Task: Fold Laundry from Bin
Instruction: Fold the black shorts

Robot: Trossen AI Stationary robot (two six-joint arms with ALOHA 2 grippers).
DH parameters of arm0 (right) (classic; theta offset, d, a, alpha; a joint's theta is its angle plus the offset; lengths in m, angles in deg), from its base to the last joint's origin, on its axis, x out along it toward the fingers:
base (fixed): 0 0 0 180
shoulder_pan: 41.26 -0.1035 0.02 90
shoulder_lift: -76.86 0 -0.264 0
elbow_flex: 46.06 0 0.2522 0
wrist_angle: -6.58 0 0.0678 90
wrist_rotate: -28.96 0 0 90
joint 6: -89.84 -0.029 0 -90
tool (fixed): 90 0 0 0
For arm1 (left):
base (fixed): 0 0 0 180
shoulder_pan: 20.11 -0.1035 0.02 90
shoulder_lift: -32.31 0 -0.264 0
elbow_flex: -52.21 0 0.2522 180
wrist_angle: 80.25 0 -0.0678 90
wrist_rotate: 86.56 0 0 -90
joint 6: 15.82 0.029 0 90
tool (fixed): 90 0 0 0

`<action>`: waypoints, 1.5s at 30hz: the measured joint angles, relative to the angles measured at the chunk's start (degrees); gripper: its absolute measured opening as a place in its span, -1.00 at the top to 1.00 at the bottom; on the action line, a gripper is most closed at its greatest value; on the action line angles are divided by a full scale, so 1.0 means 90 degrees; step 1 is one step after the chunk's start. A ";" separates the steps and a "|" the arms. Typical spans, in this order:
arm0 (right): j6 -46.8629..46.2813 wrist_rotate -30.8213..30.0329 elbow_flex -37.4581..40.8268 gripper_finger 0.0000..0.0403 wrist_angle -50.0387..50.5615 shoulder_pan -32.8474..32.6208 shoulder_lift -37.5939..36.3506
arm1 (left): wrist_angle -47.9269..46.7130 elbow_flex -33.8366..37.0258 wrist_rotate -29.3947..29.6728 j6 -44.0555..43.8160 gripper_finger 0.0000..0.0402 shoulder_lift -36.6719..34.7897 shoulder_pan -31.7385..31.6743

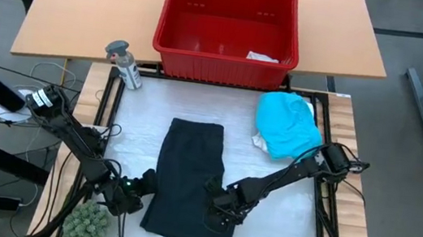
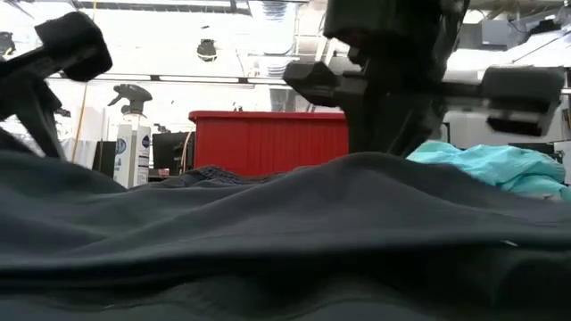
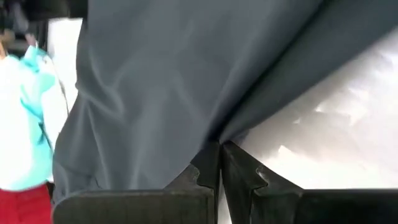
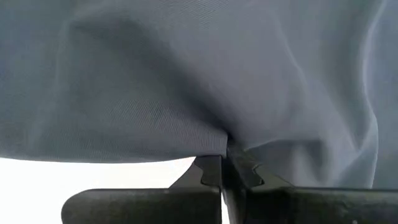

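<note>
Both pairs of fingers are pinched onto the black garment [image 1: 186, 176]: your left gripper [image 1: 139, 188] on its near-left edge, right gripper [image 1: 218, 204] on near-right. Garment's long axis runs away toward the bin [image 1: 228, 32], so fold that way.

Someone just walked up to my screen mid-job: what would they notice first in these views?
Probably the black garment spread on the white mat, with the left end effector and right end effector each pinching its near end from either side. Next, the big red bin at the table's far edge, nearly empty, and the turquoise shirt bunched to its right.
</note>
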 joint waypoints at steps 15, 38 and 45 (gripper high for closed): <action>-0.0691 0.0079 -0.0233 0.90 0.0537 -0.0010 -0.0029 | -0.0783 -0.0179 -0.1150 -0.2615 0.77 -0.0014 0.0000; -0.0728 0.0433 -0.0238 0.90 0.0660 -0.0006 -0.0036 | -0.0256 -0.0099 -0.0445 -0.1478 -0.05 -0.0026 0.0219; -0.0732 0.0436 -0.0238 0.90 0.0673 -0.0006 -0.0032 | 0.0368 0.0286 -0.0323 -0.0656 -0.05 -0.0028 0.0208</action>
